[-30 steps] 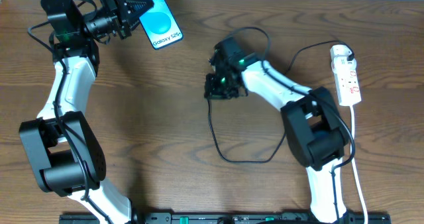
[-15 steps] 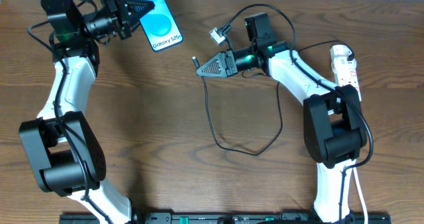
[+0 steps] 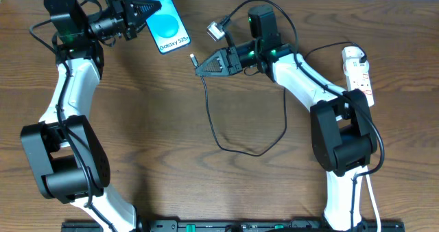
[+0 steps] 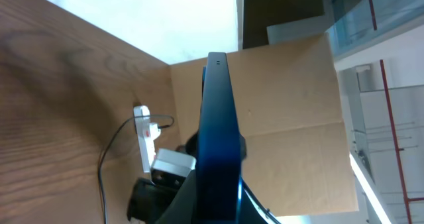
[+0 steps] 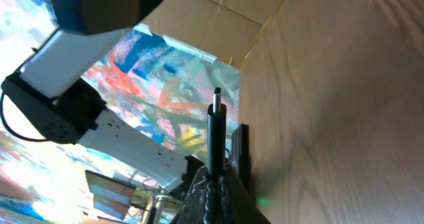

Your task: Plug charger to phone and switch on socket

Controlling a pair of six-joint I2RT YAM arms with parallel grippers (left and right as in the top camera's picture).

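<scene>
My left gripper (image 3: 143,12) is shut on the phone (image 3: 164,20), holding it above the table's far edge, its blue screen up in the overhead view. The left wrist view shows the phone edge-on (image 4: 218,138). My right gripper (image 3: 200,66) is shut on the charger's connector (image 3: 193,58), lifted, its tip pointing left toward the phone, a short gap away. The connector stands upright between the jaws (image 5: 216,141) in the right wrist view. The black cable (image 3: 236,146) loops across the table. The socket (image 3: 359,77) lies at the far right, with the black plug (image 3: 361,56) in its far end.
The socket's thick white cord (image 3: 370,184) runs down the right side past the right arm's base. A cardboard sheet (image 4: 285,98) stands at the table's right side. The socket also shows small in the left wrist view (image 4: 143,136).
My right gripper has risen from the table with the connector, turned to point left, and moved toward the phone. The cable loop followed. The left gripper and phone stayed still.
</scene>
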